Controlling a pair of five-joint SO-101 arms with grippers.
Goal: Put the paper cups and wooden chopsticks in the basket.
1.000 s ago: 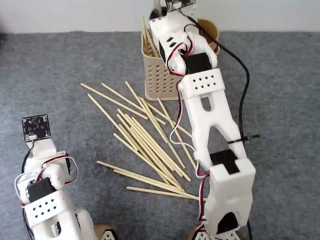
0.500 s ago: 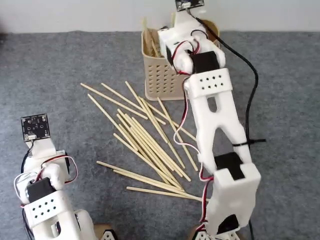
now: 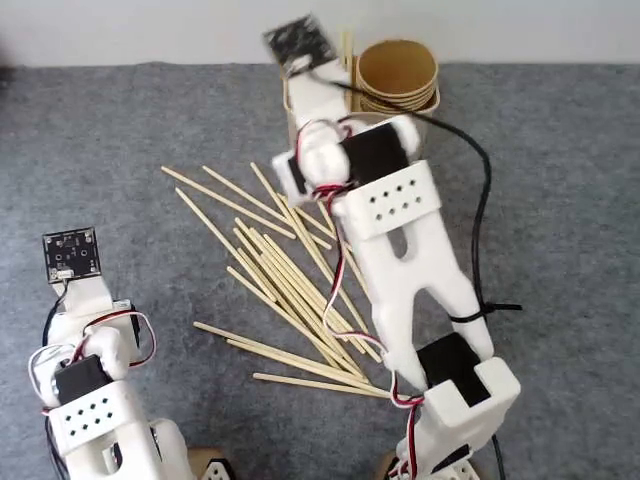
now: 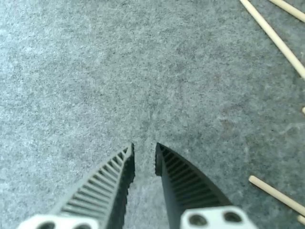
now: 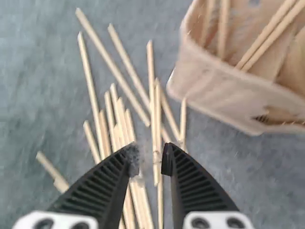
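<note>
Many wooden chopsticks (image 3: 300, 290) lie scattered on the grey carpet in front of the beige basket (image 5: 224, 95). A stack of paper cups (image 3: 397, 72) stands in the basket's right end, and a few chopsticks (image 3: 347, 48) stick up beside it. My right arm (image 3: 385, 200) reaches over the basket's front. In the right wrist view, my right gripper (image 5: 150, 155) hangs above the pile (image 5: 116, 119) near the basket, fingers nearly together and holding nothing. My left gripper (image 4: 144, 151) sits low over bare carpet at the near left, fingertips a narrow slit apart and empty.
The left arm's base (image 3: 95, 410) stands at the near left corner. Open carpet (image 3: 90, 150) stretches left of the pile and to the right of the right arm. A black cable (image 3: 485, 200) runs along the right arm. A pale wall edge (image 3: 150, 30) borders the far side.
The right arm's wrist has swung off the basket's top toward the left and the pile, uncovering the paper cups. The left arm has stayed still.
</note>
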